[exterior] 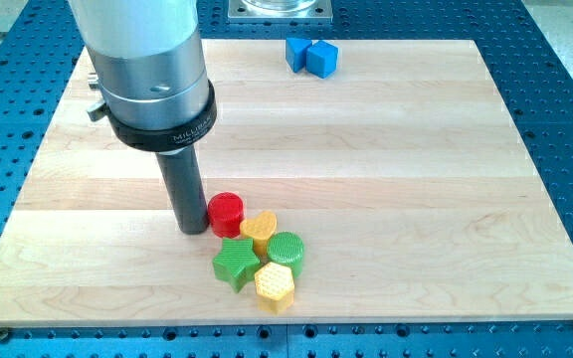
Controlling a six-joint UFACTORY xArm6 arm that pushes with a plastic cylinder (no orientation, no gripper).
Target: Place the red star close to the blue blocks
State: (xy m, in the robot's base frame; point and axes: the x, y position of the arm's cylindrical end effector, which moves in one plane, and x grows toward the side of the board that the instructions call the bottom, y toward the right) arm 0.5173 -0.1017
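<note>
My tip (193, 230) rests on the wooden board (416, 179), left of centre towards the view's bottom. A red block (226, 212) sits directly to its right, touching or almost touching the rod; it looks round from here and I cannot make out a star shape. Two blue blocks stand side by side at the view's top, a blue block (296, 52) and a blue cube (322, 59), far from the red block.
Just right of and below the red block lies a tight cluster: a yellow heart (259, 229), a green round block (287, 249), a green star (236, 263) and a yellow hexagon (275, 284). The arm's grey body (152, 60) hides the board's upper left.
</note>
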